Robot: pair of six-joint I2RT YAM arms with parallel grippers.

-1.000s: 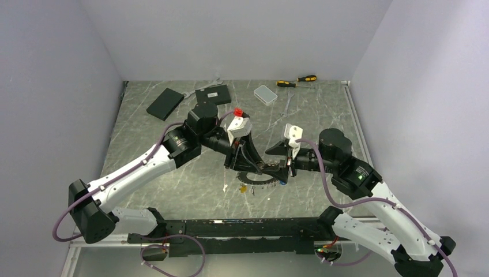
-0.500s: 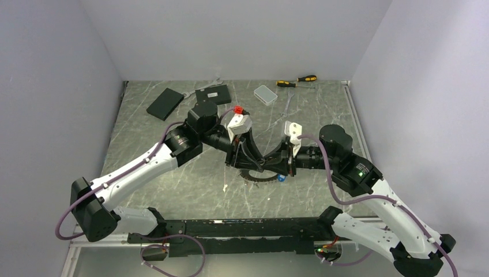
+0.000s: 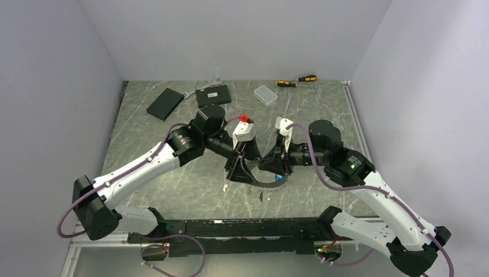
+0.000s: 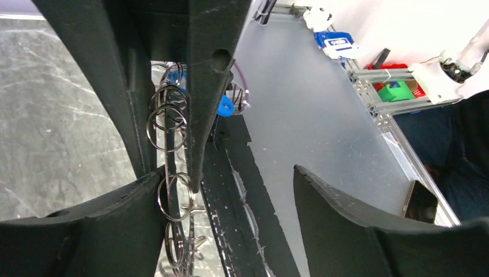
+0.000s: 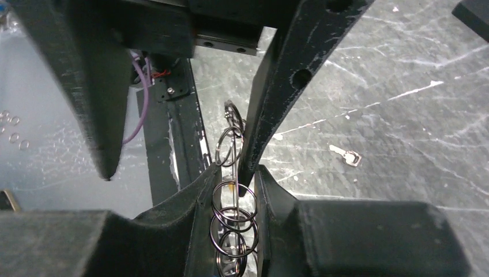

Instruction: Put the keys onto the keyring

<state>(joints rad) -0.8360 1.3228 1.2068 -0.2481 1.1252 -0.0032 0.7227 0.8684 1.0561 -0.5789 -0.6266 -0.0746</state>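
The keyring [image 3: 264, 184], a limp dark-grey metal loop of small linked wire rings with a toothed outline from above, hangs as a sagging arc between the two arms, well above the grey veined tabletop [image 3: 323, 115]. The right gripper [image 5: 235, 175] has its two black fingers clamped on a stretch of that chain, with rings stacked in the narrow slot between them. That grip looks meant to carry the loop off the surface and keep one section steady.

The left gripper [image 4: 228, 172] faces it from the other side of the keyring. Its fingers are spread wide and nothing is pinched between them: one finger lies right against the chain, the other stands well away from it. I judge it is placed to close on the loop just beside the right gripper's hold, so that a ring can be braced from both sides while a key is worked on.

A small key with a blue plastic tag [image 4: 226, 106] seems to dangle from the keyring near the right gripper's end. A couple of small keys [image 3: 260, 196] hang below the lowest part of the arc, though they are too small to tell whether they are properly threaded. One small silvery key [image 5: 349, 156] lies loose on the tabletop, apart from the keyring, so by my reading the task is not finished
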